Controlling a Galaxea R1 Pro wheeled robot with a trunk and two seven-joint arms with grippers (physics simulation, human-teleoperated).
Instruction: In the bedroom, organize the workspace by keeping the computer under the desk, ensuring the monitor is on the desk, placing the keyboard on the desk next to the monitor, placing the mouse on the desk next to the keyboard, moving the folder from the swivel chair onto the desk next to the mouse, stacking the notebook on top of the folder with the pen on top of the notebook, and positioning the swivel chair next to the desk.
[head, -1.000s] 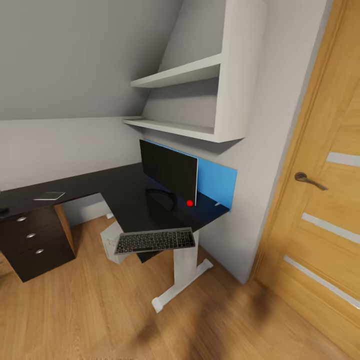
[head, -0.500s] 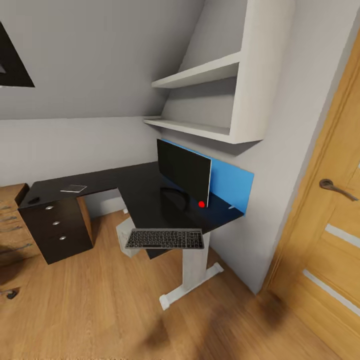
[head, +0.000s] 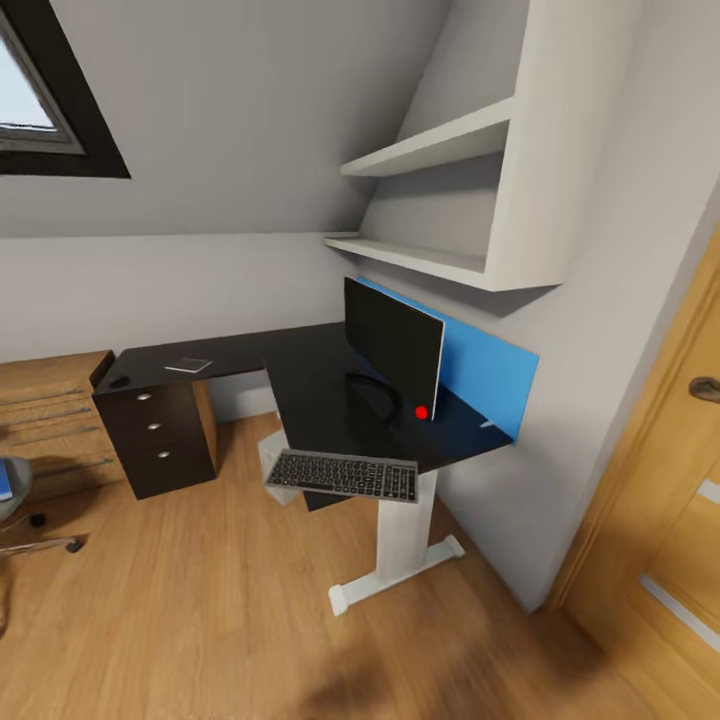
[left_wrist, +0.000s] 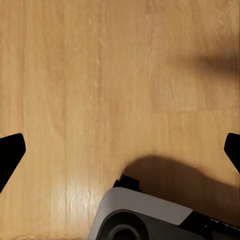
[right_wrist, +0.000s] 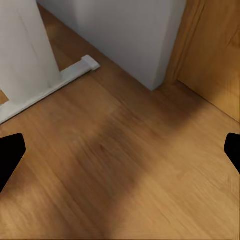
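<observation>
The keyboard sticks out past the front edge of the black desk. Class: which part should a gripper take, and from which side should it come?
Grip the keyboard by its long front edge, coming from the open floor side in front of the desk. It is thin and flat, and that edge appears to overhang the desk, so one finger could probably go under and one over. The monitor blocks the far side.

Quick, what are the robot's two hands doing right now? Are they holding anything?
Left gripper: open, black fingertips spread wide apart, holding nothing, over the light wooden floor.
Right gripper: open too, holding nothing, above the floor near the desk's white leg.
</observation>
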